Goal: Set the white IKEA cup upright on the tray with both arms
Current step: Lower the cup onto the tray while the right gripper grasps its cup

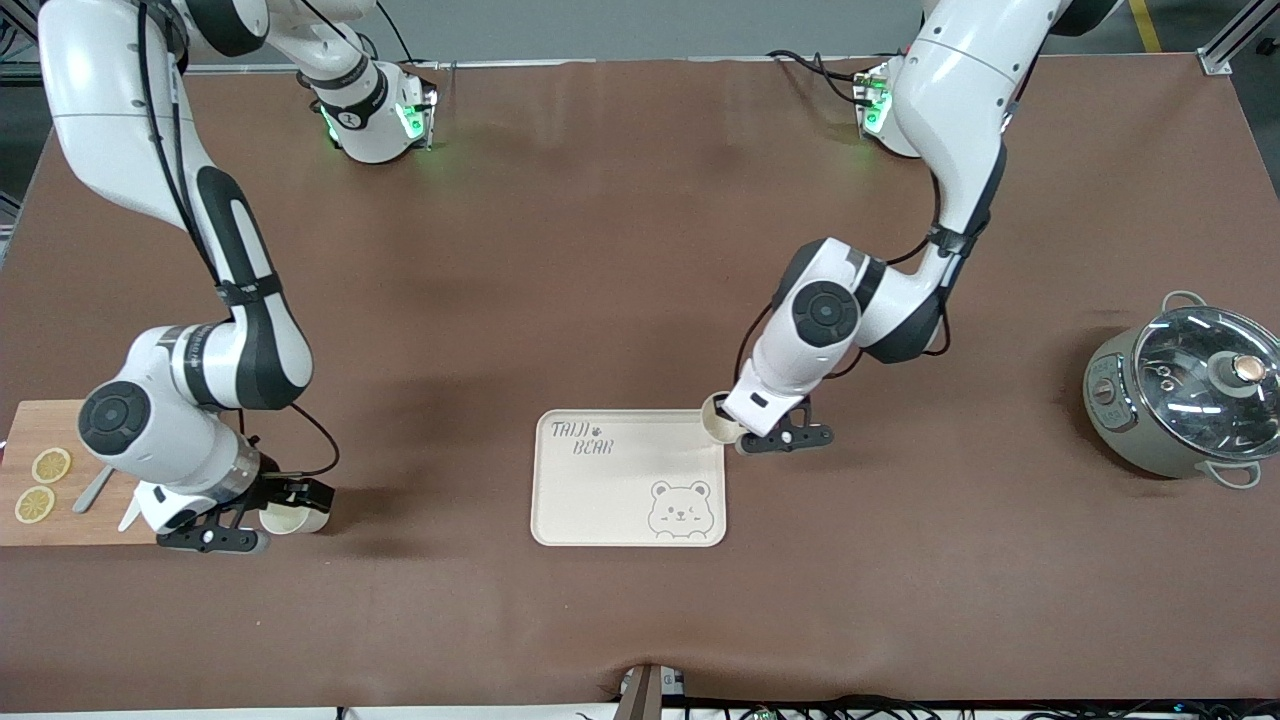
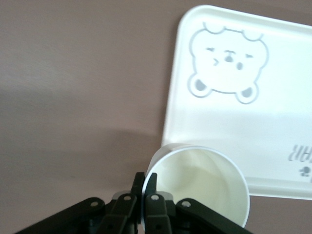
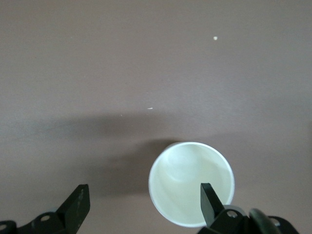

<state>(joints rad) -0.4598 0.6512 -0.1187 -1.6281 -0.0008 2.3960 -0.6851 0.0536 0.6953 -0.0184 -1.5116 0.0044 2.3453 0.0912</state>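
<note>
A: Where is the left gripper (image 1: pixel 742 437)?
B: At the corner of the tray (image 1: pixel 580 500) nearest the left arm's base — its fingers are pinched tight on the rim of a white cup (image 1: pixel 720 418). The left wrist view shows the two fingers (image 2: pixel 145 187) closed on the cup (image 2: pixel 204 180) wall, one inside and one outside, with the mouth facing up.
A: Is that cup on the tray?
B: It overlaps the tray's (image 2: pixel 273 122) rim at that corner; whether it rests on it or hangs above it, I cannot tell.
A: And the right gripper (image 1: pixel 268 520)?
B: Low over the counter (image 1: pixel 620 250) beside the wooden cutting board (image 1: pixel 60 420), at the right arm's end. Its fingers are spread wide, and a second white cup (image 1: pixel 290 518) stands upright on the counter between them — nearer one finger (image 3: pixel 210 202) than the other.
A: Does it grip that cup (image 3: pixel 191 183)?
B: No, the fingers stand apart from it on at least one side.
A: Anything else around?
B: Two lemon slices (image 1: pixel 42 484) lie on the board, and a lidded grey pot (image 1: pixel 1185 395) sits at the left arm's end of the counter
</note>
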